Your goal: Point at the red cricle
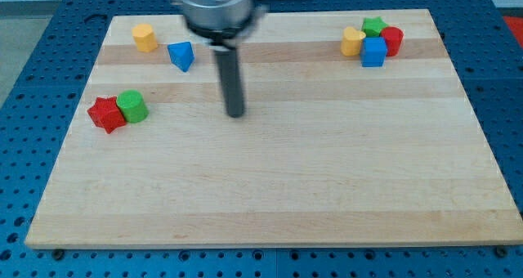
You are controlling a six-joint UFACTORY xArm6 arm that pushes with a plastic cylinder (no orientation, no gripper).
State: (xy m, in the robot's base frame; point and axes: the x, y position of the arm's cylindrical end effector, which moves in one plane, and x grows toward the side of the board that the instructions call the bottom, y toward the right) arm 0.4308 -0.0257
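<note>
No writing or labels you can read. Pale wooden board, visible grain, on blue perforated table.

My tip: bare dark rod, no jaws, holds nothing; stands on open wood, well apart from all blocks.

Red cylinder at view's top right, touching blue cube; green star and yellow block in same cluster.

View's left: red star touching green cylinder; yellow hexagon, blue triangle above.
</note>
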